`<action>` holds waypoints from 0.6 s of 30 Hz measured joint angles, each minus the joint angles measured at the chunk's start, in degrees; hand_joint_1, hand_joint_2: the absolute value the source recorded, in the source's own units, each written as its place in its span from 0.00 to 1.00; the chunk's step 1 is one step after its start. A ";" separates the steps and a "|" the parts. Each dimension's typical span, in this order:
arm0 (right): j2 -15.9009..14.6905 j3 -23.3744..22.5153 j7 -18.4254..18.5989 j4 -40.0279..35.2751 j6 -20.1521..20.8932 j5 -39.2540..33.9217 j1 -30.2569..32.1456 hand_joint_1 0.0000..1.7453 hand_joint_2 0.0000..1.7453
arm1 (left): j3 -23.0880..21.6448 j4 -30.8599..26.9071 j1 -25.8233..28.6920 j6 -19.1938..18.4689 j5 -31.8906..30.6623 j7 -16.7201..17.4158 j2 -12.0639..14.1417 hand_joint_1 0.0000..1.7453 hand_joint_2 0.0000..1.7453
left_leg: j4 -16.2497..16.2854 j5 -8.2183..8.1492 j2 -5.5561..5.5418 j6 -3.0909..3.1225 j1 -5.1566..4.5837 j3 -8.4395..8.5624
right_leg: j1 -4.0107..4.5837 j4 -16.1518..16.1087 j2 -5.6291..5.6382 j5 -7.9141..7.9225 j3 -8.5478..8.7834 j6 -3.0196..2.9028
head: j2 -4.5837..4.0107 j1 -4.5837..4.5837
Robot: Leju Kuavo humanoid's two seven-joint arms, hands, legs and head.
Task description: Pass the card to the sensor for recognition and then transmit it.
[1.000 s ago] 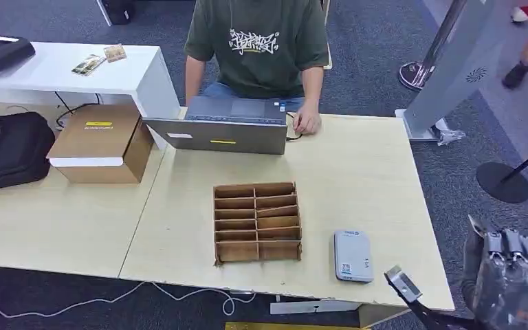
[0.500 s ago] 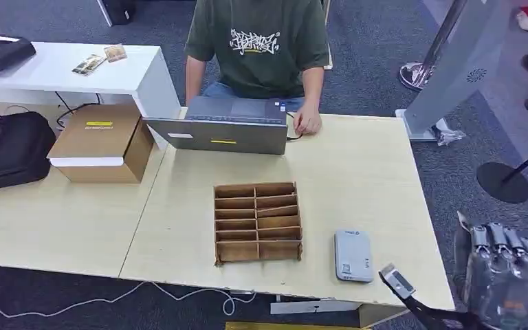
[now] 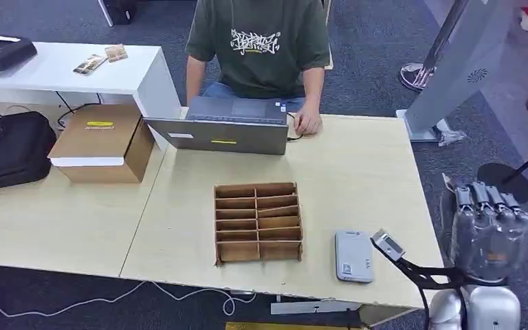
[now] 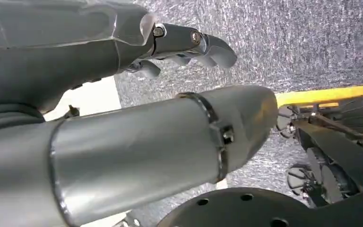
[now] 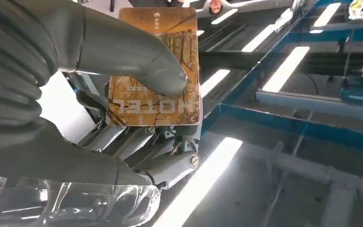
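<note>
Card (image 5: 158, 71) thin, stiff, light, slick; pinched flat by right hand (image 5: 90, 94), thumb across face; left hand (image 4: 137, 52) open and empty

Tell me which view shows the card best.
The right wrist view: the card faces the camera, its HOTEL print readable, pinched by the right hand. In the head view the right hand appears from behind, beside the table, hiding the card. The left wrist view looks at carpet.
</note>
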 joint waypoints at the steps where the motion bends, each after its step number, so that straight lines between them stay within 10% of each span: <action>1: -0.22 0.13 1.07 0.81 0.00 0.00 -1.04 1.00 1.00 | 0.00 0.00 -0.04 -0.02 -0.26 0.09 0.11 0.00 0.00 | 0.00 0.00 0.02 -0.01 0.00 0.00 | 0.00 0.00 0.02 0.00 0.00 0.00 | 0.00 0.02; 4: -2.10 1.71 7.04 4.02 0.00 0.02 -3.73 1.00 1.00 | 0.00 -0.07 -0.10 -0.07 -0.81 0.46 0.33 0.00 0.00 | -0.02 0.03 0.02 0.01 0.00 -0.13 | 0.00 0.07 0.00 0.02 0.09 0.00 | 0.00 0.00; 6: -10.25 5.32 18.45 12.63 0.09 0.13 -12.69 1.00 1.00 | 0.00 -0.46 -0.24 0.09 -0.98 0.63 0.63 0.00 0.00 | 0.04 0.20 0.06 0.06 -0.15 -0.28 | -0.21 0.14 0.05 0.36 -0.21 0.04 | -0.02 -0.07; 8: -18.83 13.22 41.00 19.43 0.20 0.37 -21.04 1.00 1.00 | -0.02 -0.85 -1.03 0.07 -1.68 0.61 0.76 0.00 0.00 | -0.01 0.56 -0.11 0.51 -0.30 -0.81 | -0.35 0.16 -0.07 0.38 -0.36 0.45 | 0.02 -0.11; 10: -20.70 27.40 70.95 25.01 0.17 0.42 -27.42 1.00 1.00 | -0.02 -0.87 -0.90 0.00 -2.65 0.92 1.14 0.00 0.00 | 0.03 0.47 0.07 0.14 -0.15 -0.45 | -0.21 0.02 0.07 0.57 -0.34 0.12 | -0.02 0.44; 11: -22.08 35.25 76.92 28.23 0.15 0.15 -28.98 1.00 1.00 | -0.02 -0.92 -1.20 -0.02 -3.26 1.14 1.18 0.00 0.00 | 0.03 0.48 0.20 0.14 -0.17 -0.27 | -0.21 0.02 0.20 0.56 -0.39 0.12 | 0.00 -0.09; 15: -25.50 62.20 74.99 37.91 0.04 0.06 -33.59 1.00 1.00 | -0.02 -1.05 -1.60 -0.11 -4.31 1.66 1.38 0.00 0.00 | 0.04 0.66 0.00 0.08 -0.03 -0.38 | -0.09 0.06 0.04 0.56 -0.51 0.09 | 0.00 -0.07; 18: -25.83 68.17 74.57 43.09 0.04 0.09 -36.16 1.00 1.00 | -0.02 -1.40 -1.54 -0.13 -5.11 1.66 1.42 0.00 0.00 | 0.03 0.69 -0.11 0.02 0.03 -0.56 | 0.01 0.11 -0.06 0.55 -0.55 0.08 | 0.00 -0.07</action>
